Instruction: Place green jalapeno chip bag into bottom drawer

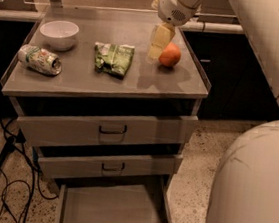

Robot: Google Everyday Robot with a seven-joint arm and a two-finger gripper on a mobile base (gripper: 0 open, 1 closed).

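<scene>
Near the back right corner of the worktop (147, 84), the gripper (158, 41) hangs just left of an orange (170, 55). Whether its pincer is parted or closed cannot be told. The green jalapeno chip bag (114, 59) lies flat mid-worktop, apart from the gripper. A white bowl (59, 34) sits toward the back left corner, and a crushed can (39, 60) lies near the left edge. Below, the bottom drawer (110, 211) stands pulled out.

The pale yellow gripper (154, 52) hangs at upper centre, low over the grey steel cabinet top (102, 86), just left of a round orange fruit (170, 55). A crumpled light green chip bag (114, 59) lies further left. The grey bottom drawer (113, 211) stands open at the lower edge.
</scene>
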